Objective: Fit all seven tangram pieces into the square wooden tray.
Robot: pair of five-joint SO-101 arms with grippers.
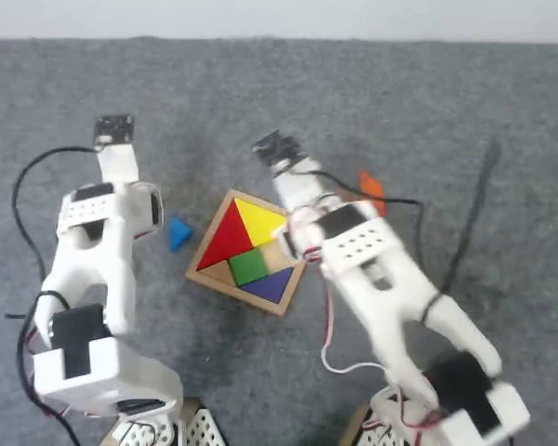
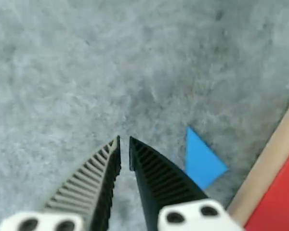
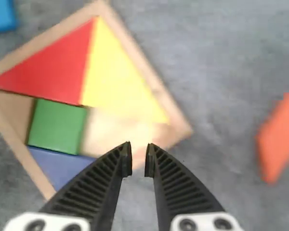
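The square wooden tray lies at the middle of the carpet and holds a red triangle, a yellow triangle, a green square and a dark blue triangle. In the right wrist view a bare patch of tray floor sits beside the green square. My right gripper hangs over the tray's edge by that patch, shut but for a narrow slit, holding nothing. A small blue triangle lies on the carpet beside my left gripper, which is shut and empty.
An orange piece lies on the carpet beyond the right arm, apart from the tray. The small blue triangle sits between the left arm and the tray rim. Grey carpet stretches all around.
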